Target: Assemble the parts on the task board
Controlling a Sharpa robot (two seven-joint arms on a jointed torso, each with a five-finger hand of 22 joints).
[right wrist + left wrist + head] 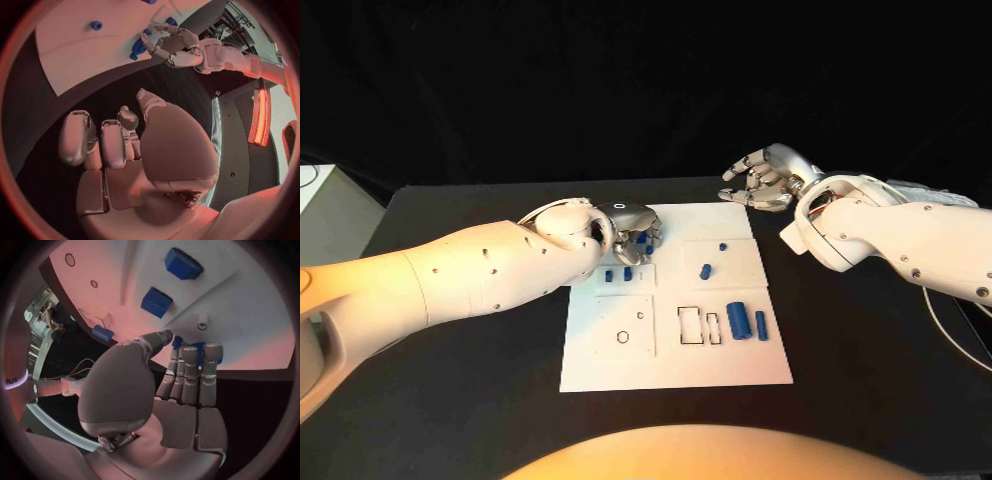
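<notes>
I've got the left hand [626, 226] over the far left corner of the task board [678, 370], fingers curled down around a blue part [640, 241] there. From the left wrist camera the fingertips [211, 352] press against that blue piece [190, 347], thumb alongside it, but I read it as not yet gripped. Two more small blue parts [617, 274] lie just beside the hand, toward the board's left edge. The right hand [764, 180] hovers off the board's far right corner, above the black table [877, 370], fingers apart and loosely bent, nothing in them; the right wrist camera confirms that empty palm [134, 165]. Near the board's right edge I see a large blue block [738, 320] with a slimmer blue bar [762, 323] just beside it. A small blue peg [707, 269] lies nearer the board's middle.
</notes>
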